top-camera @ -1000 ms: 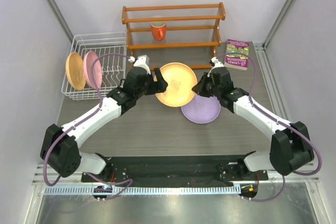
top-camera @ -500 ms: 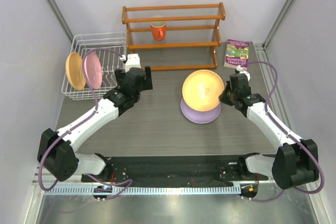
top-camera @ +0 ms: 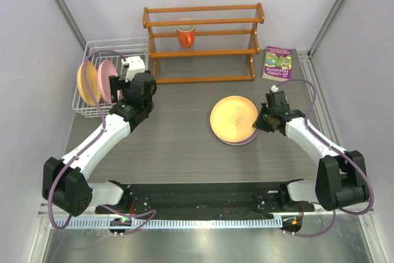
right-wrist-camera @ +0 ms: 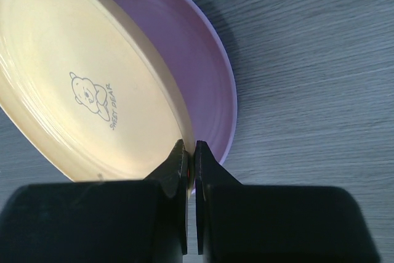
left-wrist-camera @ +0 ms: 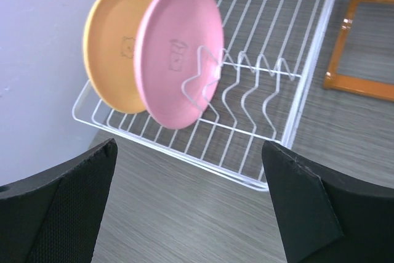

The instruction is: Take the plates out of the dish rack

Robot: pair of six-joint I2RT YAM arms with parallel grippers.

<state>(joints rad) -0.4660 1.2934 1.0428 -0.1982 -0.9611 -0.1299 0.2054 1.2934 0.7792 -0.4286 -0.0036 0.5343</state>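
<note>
In the dish rack (top-camera: 117, 42) an orange plate (left-wrist-camera: 114, 44) and a pink plate (left-wrist-camera: 178, 53) stand upright. The left end effector (left-wrist-camera: 188, 152), spread wide and empty, faces them; it should centre on the pink rim. On the bench (top-camera: 178, 140), the right end effector (right-wrist-camera: 191, 152) pinches the second orange plate (top-camera: 234, 118) over the lavender plate (right-wrist-camera: 206, 60); settle it flat before releasing.

The dish rack (left-wrist-camera: 301, 84) is white wire; in it, the pink plate (left-wrist-camera: 178, 60) and the orange-tan plate (left-wrist-camera: 114, 41) each bear a faint outline print. The yellow-orange plate (right-wrist-camera: 80, 90) shows a brown bear outline lettered "SWEET BEAR", and the lavender plate (right-wrist-camera: 209, 78) is plain. The table (top-camera: 172, 140) is grey wood-grain, the shelf (top-camera: 209, 53) orange-brown, the mug (top-camera: 185, 36) orange-red.
</note>
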